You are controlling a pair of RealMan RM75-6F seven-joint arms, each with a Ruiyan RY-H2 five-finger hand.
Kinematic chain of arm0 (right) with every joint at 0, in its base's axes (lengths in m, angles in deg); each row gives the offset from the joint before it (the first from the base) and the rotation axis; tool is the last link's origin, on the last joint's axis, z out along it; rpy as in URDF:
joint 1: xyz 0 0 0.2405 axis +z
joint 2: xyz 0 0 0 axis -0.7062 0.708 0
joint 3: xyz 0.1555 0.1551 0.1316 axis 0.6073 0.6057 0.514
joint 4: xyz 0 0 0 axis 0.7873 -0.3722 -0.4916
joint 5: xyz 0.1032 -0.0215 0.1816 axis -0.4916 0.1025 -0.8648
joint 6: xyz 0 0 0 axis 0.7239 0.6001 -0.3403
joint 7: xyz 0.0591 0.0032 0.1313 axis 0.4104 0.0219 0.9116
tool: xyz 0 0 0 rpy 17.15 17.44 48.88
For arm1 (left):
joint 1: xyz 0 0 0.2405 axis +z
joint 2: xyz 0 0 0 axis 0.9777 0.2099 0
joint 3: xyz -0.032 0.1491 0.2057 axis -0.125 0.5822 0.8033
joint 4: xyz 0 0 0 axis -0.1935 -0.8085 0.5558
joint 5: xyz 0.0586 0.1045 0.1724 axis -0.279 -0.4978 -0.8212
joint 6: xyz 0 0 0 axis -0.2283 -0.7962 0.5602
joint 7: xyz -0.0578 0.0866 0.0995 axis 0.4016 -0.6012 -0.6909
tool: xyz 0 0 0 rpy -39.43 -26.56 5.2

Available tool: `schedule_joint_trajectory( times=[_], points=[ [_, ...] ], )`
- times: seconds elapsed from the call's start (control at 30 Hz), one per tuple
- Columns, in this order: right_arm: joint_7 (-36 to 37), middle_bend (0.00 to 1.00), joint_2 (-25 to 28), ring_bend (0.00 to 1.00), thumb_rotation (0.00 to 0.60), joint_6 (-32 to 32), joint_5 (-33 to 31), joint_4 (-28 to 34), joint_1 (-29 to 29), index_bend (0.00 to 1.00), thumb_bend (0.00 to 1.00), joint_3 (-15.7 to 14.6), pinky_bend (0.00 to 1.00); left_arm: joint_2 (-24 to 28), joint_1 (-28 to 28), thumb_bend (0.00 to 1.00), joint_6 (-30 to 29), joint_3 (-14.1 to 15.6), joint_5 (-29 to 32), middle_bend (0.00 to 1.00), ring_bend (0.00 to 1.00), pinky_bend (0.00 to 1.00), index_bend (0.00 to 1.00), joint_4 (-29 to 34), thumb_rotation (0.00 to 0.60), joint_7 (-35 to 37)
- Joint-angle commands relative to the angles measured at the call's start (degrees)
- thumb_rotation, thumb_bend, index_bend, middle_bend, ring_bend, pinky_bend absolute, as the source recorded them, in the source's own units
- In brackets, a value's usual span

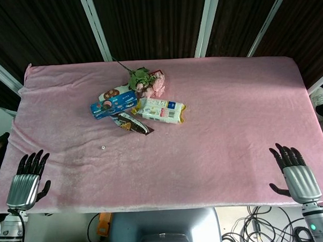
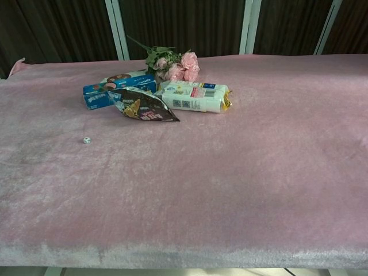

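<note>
The left hand [image 1: 25, 183] sits at the near left corner of the pink table [image 1: 231, 112], fingers spread and holding nothing. The right hand [image 1: 295, 174] is at the near right edge, its fingers apart too, thumb out to the side, palm empty. Neither hand shows in the chest view.

The thing nearest the left hand is a small white die [image 1: 103, 148] lying alone on the cloth — well apart from the hand, and a little in front of the pile of packets. In the chest view the die [image 2: 87, 140] shows dark spots on its faces.

Behind it lie 4 packets close together: a blue biscuit box [image 1: 113, 104], a brown and white one just behind it, a dark snack wrapper [image 1: 132, 124] just beside the box and nearer the front edge, and a white packet [image 1: 160, 110] with a yellow end to their right. A bunch of pink flowers [image 1: 149, 84] with green leaves lies behind them, stem pointing toward the far edge — the blooms touch the box and the white packet.
</note>
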Motion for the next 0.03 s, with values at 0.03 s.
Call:
schedule_joint_trajectory(
  times=[0.03],
  points=[
    [-0.05, 0.0, -0.05, 0.0, 0.6, -0.01, -0.04, -0.03, 0.03, 0.0, 0.28, 0.05, 0.0, 0.49, 0.49, 0.4, 0.26, 0.19, 0.03, 0.0, 0.0, 0.0, 0.0, 0.56, 0.6, -0.4]
  ],
)
